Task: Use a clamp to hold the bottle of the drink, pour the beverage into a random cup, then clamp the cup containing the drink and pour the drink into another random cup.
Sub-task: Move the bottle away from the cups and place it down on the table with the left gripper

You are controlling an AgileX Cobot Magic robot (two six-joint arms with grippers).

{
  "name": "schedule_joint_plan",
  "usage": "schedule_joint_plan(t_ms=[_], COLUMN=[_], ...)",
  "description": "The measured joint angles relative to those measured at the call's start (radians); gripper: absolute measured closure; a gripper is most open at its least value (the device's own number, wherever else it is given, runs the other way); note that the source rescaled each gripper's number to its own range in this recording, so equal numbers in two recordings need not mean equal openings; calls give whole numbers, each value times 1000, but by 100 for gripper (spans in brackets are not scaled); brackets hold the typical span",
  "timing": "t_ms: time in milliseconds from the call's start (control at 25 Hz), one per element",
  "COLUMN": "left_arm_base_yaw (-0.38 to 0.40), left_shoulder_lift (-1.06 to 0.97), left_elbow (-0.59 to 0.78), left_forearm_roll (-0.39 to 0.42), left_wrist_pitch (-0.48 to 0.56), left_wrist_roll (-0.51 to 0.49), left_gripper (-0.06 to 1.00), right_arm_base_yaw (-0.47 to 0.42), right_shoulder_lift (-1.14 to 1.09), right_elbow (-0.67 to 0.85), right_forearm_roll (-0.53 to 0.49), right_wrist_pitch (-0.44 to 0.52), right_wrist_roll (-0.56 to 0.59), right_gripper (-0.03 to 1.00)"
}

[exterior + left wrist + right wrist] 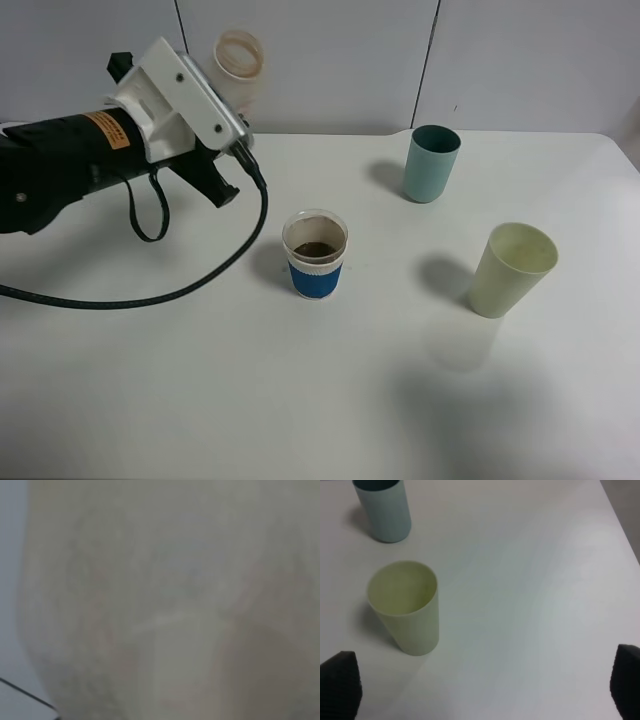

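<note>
from above, the left gripper (226,94) grasps the pale bottle (240,62), aloft and tilted, well apart from the blue-banded cup (315,256) holding dark drink; any drips would miss it; left wrist: only blurred bottle wall; right wrist: the right gripper (482,685) gapes wide near the green cup (405,607), with the teal cup (383,510) beyond; a careless sweep could topple either
</note>
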Motion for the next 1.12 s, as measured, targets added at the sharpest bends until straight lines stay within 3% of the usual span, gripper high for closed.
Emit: schedule_joint_plan(t_ms=[120,200,360,520,720,840,1120], left_arm_base_yaw=[113,191,337,460,549,571,573], left_shoulder_lift=[-6,-7,-7,3,79,146,318], left_elbow=[0,1,26,48,56,57,56], left_forearm_roll=[285,413,502,532,563,566,566], left_wrist_pitch=[-4,-34,-162,-236,-280,-343,-487], left_wrist_roll=[-300,-480,-676,-708,-713,-712,-596], left_gripper=[91,91,91,91,91,91,91], right_arm_base_yaw=[0,0,0,0,0,0,0], right_shoulder_lift=[0,0,0,0,0,0,0], right_elbow=[0,0,0,0,0,0,0], right_forearm_roll=[0,0,0,0,0,0,0], right_wrist_pitch=[0,0,0,0,0,0,0], right_wrist_roll=[0,0,0,0,0,0,0], right_gripper=[-3,-3,-3,-3,-3,-3,-3])
